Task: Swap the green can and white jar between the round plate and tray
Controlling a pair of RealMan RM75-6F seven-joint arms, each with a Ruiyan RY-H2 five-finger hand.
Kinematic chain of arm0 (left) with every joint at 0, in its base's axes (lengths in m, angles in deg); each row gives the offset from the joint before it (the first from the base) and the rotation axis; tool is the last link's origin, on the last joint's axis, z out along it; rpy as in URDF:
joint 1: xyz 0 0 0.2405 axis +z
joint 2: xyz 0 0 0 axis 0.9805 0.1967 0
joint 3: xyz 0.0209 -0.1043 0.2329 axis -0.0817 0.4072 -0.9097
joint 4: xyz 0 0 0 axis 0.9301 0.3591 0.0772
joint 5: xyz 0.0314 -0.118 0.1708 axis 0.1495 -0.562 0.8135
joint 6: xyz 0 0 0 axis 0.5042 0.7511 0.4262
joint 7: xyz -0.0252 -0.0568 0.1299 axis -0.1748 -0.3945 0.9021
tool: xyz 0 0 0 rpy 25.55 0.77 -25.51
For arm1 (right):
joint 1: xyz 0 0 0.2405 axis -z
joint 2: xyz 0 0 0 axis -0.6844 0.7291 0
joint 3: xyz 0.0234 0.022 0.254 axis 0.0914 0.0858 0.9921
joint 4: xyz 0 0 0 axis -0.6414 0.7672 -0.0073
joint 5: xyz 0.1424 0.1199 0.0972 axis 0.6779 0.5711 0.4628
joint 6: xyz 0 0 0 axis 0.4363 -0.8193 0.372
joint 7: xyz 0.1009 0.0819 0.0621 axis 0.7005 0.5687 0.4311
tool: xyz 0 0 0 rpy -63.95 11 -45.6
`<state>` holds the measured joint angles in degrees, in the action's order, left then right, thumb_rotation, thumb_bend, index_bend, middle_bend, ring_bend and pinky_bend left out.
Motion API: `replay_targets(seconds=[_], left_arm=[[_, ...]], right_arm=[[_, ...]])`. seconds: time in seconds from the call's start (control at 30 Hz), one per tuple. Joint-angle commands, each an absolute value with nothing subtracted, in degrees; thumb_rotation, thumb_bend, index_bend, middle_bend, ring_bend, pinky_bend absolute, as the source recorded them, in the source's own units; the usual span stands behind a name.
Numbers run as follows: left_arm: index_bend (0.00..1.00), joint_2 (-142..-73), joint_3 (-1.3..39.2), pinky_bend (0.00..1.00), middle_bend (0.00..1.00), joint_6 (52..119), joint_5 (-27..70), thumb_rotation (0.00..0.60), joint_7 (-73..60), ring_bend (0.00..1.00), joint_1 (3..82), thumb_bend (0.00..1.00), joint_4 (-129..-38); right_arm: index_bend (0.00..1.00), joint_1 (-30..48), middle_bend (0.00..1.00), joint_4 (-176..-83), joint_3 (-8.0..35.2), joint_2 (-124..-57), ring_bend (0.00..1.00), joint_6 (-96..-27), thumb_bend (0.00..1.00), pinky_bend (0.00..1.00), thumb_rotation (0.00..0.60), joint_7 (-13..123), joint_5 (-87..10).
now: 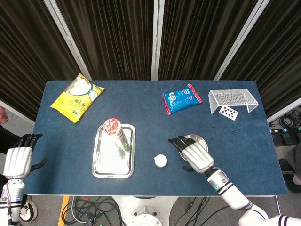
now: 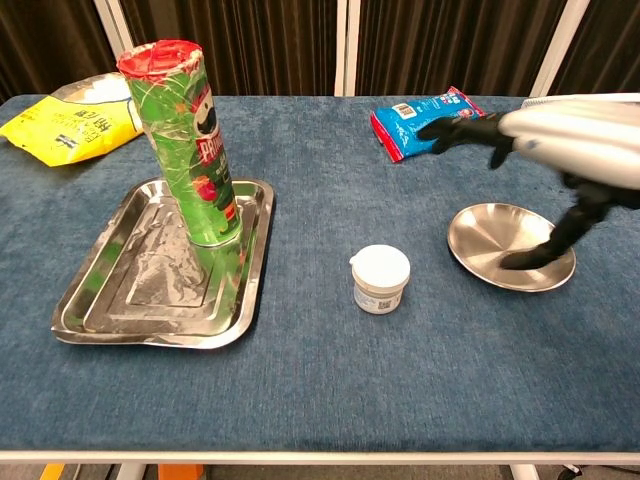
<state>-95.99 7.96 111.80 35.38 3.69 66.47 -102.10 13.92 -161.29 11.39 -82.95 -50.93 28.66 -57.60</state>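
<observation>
From the head view, I take the round plate [image 1: 193, 149] as my landmark. My right hand [image 1: 194, 154] hovers over it with fingers spread and nothing in them, covering most of the dish. The white jar [image 1: 161, 161] sits on the cloth just to the plate's left, off both dishes. Further left of the plate the green can [image 1: 114, 130] stands upright in the tray [image 1: 113, 165], at its far end. My left hand [image 1: 18, 161] is well away from the plate, off the table's left edge, open and empty.

From the chest view, the right hand [image 2: 560, 150] hangs above the plate [image 2: 511, 246], thumb reaching down near its front rim; I cannot tell whether it touches. The jar [image 2: 380, 279] is near the plate's left rim, upright, lid on. The can [image 2: 187, 143] is tall and top-heavy in the tray [image 2: 115, 306].

My judgement: the jar is the next pick. I would bring the right hand leftward off the plate, lower it so thumb and fingers come round the jar's sides below the lid, and close gently, since a squat jar slides if nudged first.
</observation>
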Motion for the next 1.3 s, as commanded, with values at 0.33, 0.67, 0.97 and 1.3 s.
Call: replay_targets(seconds=[0.33,0.67,0.97,1.3], left_arm=[[0.2,-96.77,9.2,0.37,0.2,108.1,34.53,0.6,-1.11,0.12,69.26,0.13,-97.94],[0.21,-96.95,10.31,0.36,0.2,106.65,35.18,0.6,-2.64,0.12,70.58,0.13,-96.61],[0.21,-97.03,11.14,0.36,0.2,105.66,35.74,0.6,-2.97,0.12,71.36,0.13,-96.13],[0.21,-97.12,11.83,0.36,0.2,105.04,36.25,0.6,-3.07,0.12,72.15,0.13,-95.98]], right_arm=[[0.08,5.89,0.22,-155.24,11.07,-96.85,0.2,-47.75,0.08,0.37,0.6,15.15,-43.27],[0.21,4.07,0.3,-153.44,10.0,-99.91,0.3,-50.4,0.13,0.48,0.6,13.07,-41.15],[0.4,3.14,0.45,-152.3,9.06,-101.01,0.45,-51.92,0.24,0.61,0.6,13.51,-41.29],[0.47,4.74,0.5,-154.13,8.82,-97.37,0.49,-56.34,0.27,0.65,0.6,17.12,-44.06]])
